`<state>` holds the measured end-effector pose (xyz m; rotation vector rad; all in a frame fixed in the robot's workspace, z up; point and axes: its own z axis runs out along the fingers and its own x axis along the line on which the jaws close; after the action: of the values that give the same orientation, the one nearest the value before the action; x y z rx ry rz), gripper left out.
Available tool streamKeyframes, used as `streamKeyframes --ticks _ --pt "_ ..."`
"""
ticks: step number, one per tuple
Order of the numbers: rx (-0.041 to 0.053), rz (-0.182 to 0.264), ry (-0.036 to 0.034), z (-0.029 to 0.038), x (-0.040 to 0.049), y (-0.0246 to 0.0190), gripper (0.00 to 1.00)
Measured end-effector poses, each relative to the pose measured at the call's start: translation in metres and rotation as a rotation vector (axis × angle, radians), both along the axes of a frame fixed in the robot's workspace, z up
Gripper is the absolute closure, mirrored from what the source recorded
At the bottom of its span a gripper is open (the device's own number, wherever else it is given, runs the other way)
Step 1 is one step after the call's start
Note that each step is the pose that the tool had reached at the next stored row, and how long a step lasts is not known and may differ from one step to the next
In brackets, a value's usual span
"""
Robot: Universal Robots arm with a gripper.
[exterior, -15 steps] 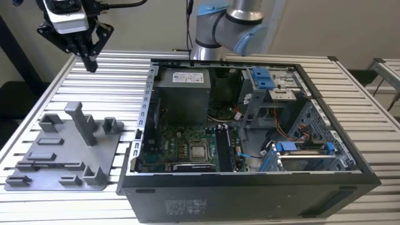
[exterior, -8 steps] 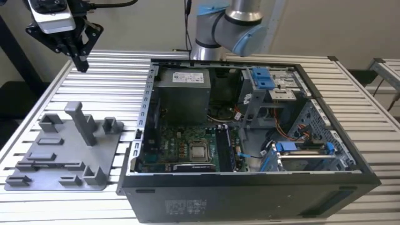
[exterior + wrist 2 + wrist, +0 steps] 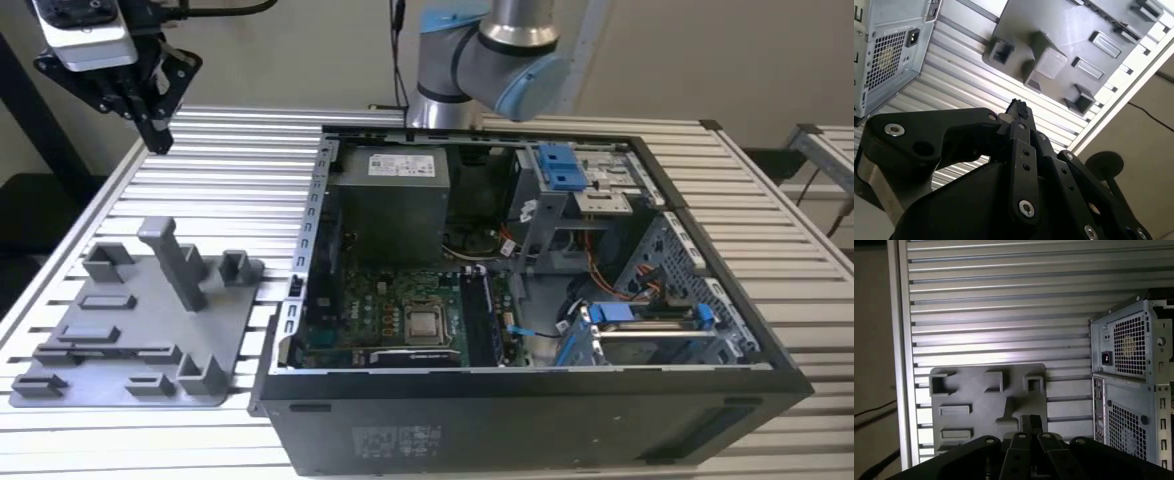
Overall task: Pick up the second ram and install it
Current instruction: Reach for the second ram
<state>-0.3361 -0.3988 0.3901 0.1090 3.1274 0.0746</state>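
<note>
Logging the gripper (image 3: 159, 140) hanging high over the counter (image 3: 267, 140) at the exterior view's left, behind the grey fixture plate (image 3: 134, 330) and well apart from the open computer case (image 3: 534, 410), jaws pinched together and gripping nothing that can be seen. Reading the second ram (image 3: 497, 320) as one of the dark strips standing near the processor (image 3: 424, 322), but failing to tell the strips apart there. Judging the main risk as a descent with the jaws closed, knocking a fixture post or the case rim, or pressing a half-seated stick crooked, since the seating itself is too hard to make out.

Hand (image 3: 160, 138) above slatted table (image 3: 247, 140), grey fixture (image 3: 134, 335) well apart, open computer case (image 3: 534, 420) central
</note>
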Motion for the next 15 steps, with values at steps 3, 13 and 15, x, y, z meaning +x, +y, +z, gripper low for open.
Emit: streamKeyframes --ticks 3,13,15 --pt "0.0001 0.000 0.0019 -0.0002 -0.0042 0.0000 0.89" --pt "0.0001 0.000 0.0043 -0.0003 -0.0082 0.0000 0.89" --pt "0.0001 0.000 0.0043 -0.0004 -0.0082 0.0000 0.89"
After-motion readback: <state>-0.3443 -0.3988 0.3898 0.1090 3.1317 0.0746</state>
